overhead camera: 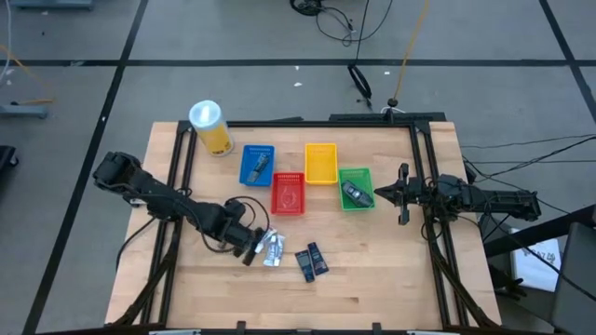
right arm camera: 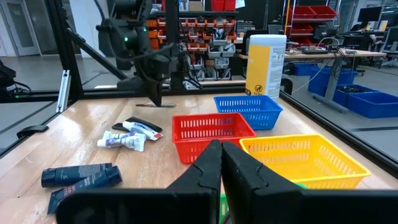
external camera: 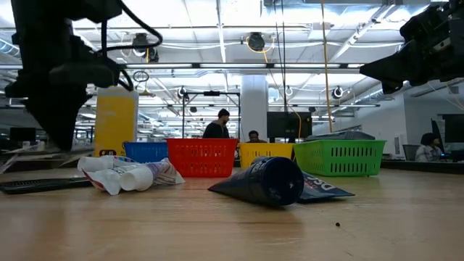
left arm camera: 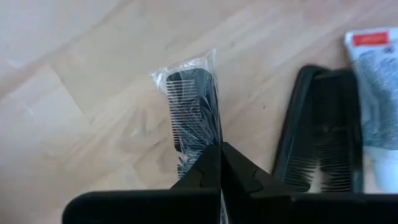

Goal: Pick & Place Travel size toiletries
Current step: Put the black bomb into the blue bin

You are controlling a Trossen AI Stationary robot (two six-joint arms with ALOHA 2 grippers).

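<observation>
My left gripper [overhead camera: 250, 249] stands over the near left part of the table, pointing down, shut on a black comb in a clear wrapper [left arm camera: 193, 106]. A second black comb [left arm camera: 323, 130] lies flat on the wood beside it. Silvery-white mini tubes [overhead camera: 273, 247] lie just right of the gripper. Two dark blue tubes [overhead camera: 312, 261] lie farther right. My right gripper [overhead camera: 402, 195] waits shut at the table's right side, level, touching nothing. My left gripper pinches the wrapped comb near its middle between its two fingers. They come from above and point steeply down. The comb lies about level across the fingertips, teeth to one side. Whether its far end [left arm camera: 186, 68] touches the table I cannot tell.
Four small baskets stand at the middle back: blue [overhead camera: 258, 165], red [overhead camera: 288, 193], yellow [overhead camera: 320, 162] and green [overhead camera: 355, 188]; the blue and green ones each hold an item. A tall yellow canister [overhead camera: 210, 126] stands at the back left. Bare wood lies along the near edge.
</observation>
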